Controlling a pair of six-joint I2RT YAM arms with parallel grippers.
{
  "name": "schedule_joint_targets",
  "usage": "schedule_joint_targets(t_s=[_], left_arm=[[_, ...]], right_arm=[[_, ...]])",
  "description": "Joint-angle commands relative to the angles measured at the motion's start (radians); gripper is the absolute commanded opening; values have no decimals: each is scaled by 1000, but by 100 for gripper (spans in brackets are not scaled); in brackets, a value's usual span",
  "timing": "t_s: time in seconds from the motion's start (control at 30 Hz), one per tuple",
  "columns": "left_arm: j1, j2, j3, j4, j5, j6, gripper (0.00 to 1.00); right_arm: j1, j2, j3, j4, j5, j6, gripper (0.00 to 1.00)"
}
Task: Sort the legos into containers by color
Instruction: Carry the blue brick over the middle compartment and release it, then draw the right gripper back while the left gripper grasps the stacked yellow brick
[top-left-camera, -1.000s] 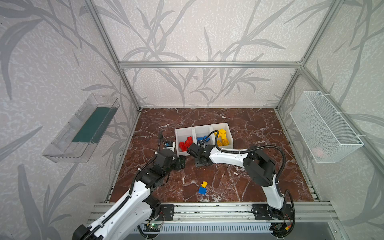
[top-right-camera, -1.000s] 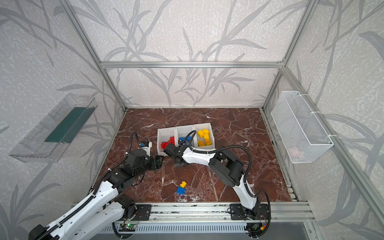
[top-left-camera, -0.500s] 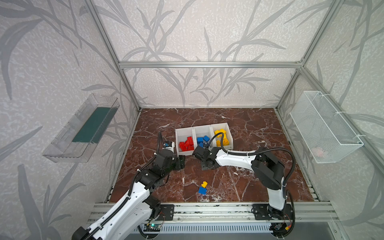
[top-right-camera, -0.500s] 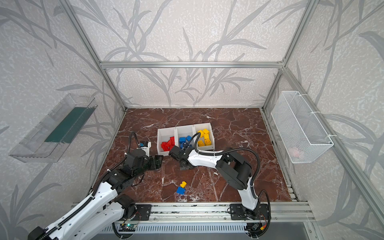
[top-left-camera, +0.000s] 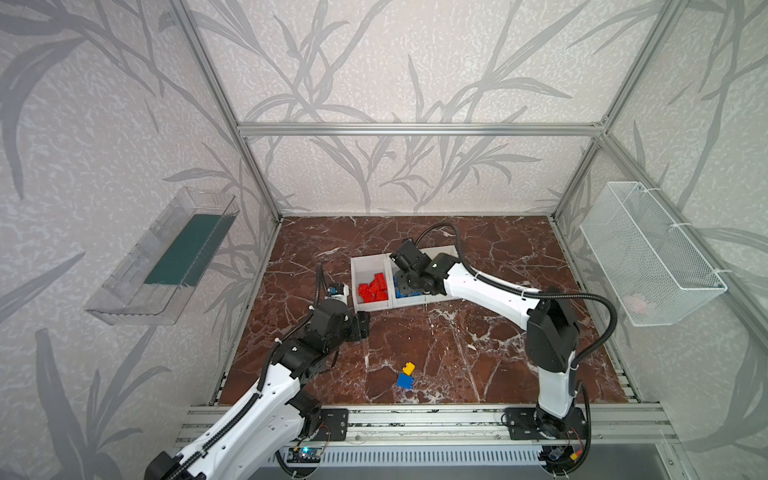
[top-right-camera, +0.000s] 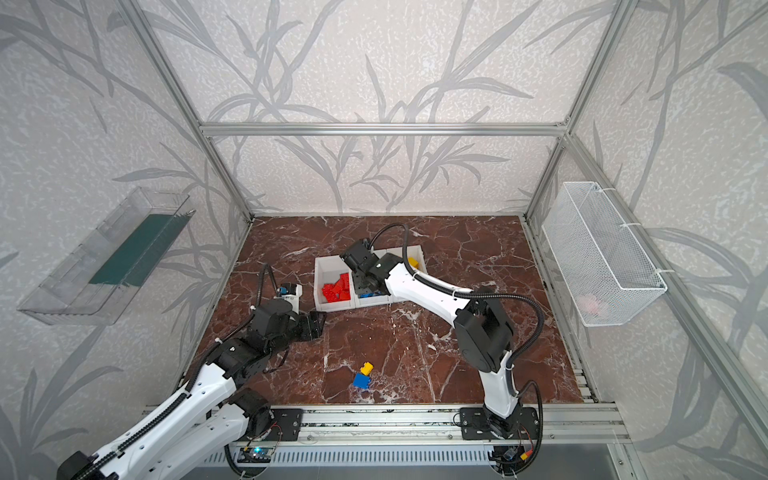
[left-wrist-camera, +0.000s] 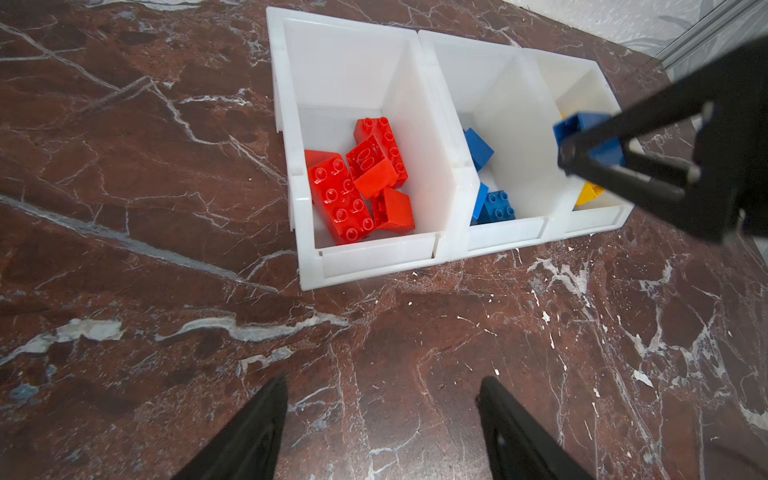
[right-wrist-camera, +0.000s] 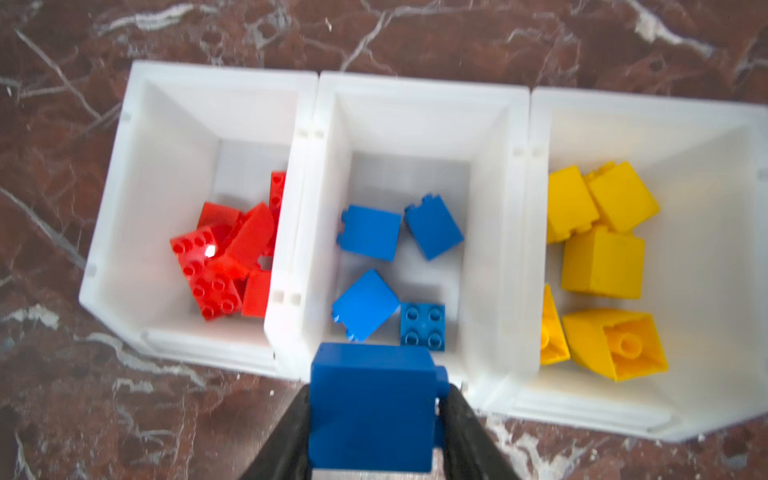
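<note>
Progress was well advanced. The middle bin (right-wrist-camera: 419, 89) of a white row of three on the bench (top-left-camera: 478, 332) serves here as the reference. It held four blue bricks (right-wrist-camera: 370, 237). The red bin (right-wrist-camera: 216, 70), adjoining it on the left arm's side, held a heap of red bricks (right-wrist-camera: 224, 266). The yellow bin (right-wrist-camera: 648, 102), adjoining it on the right arm's side, held several yellow bricks (right-wrist-camera: 602, 262). No brick showed in a bin of the wrong colour.

Two pieces were left outside. A loose yellow brick (top-left-camera: 409, 367) and a loose blue brick (top-left-camera: 405, 381) lay on the bench well apart from the middle bin, toward the arm bases. They were touching or nearly so; whether they were pressed together could not be told.

The right gripper (right-wrist-camera: 374, 432) was clamped on the held blue brick (right-wrist-camera: 372, 407), one finger on each of two opposite sides, the jaws parted only by the brick's width. The brick hung above the near wall of the middle bin, clear of the contents. The step in hand appeared to be the drop into that bin.

The left gripper (left-wrist-camera: 382, 386) stood with its jaws spread wide and nothing between them. It was low over bare bench, on the left arm's side of the middle bin and nearer the bases.
</note>
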Motion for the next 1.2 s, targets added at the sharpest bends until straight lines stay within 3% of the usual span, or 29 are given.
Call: schedule_joint_targets(t_s=[0.0, 0.13, 0.23, 0.3, 0.7, 0.9, 1.17], left_arm=[[5, -15, -16, -6, -17, -14, 75], [3, -23, -14, -12, -20, -16, 75], [4, -28, -16, -16, -27, -17, 75], [4, -29, -15, -14, -30, -14, 75], [5, -21, -29, -5, -9, -20, 75], [3, 5, -22, 6, 32, 25, 75], [-35, 124, 1, 41, 119, 78, 75]], right_arm=[[-34, 75, 77, -65, -40, -67, 39], [-65, 132, 158, -104, -65, -79, 42], [-72, 131, 175, -114, -74, -71, 55], [-72, 116, 166, -102, -79, -69, 59], [-72, -23, 59, -48, -115, -41, 62], [-68, -168, -90, -27, -101, -35, 62], [-75, -486, -469, -20, 26, 25, 62]])
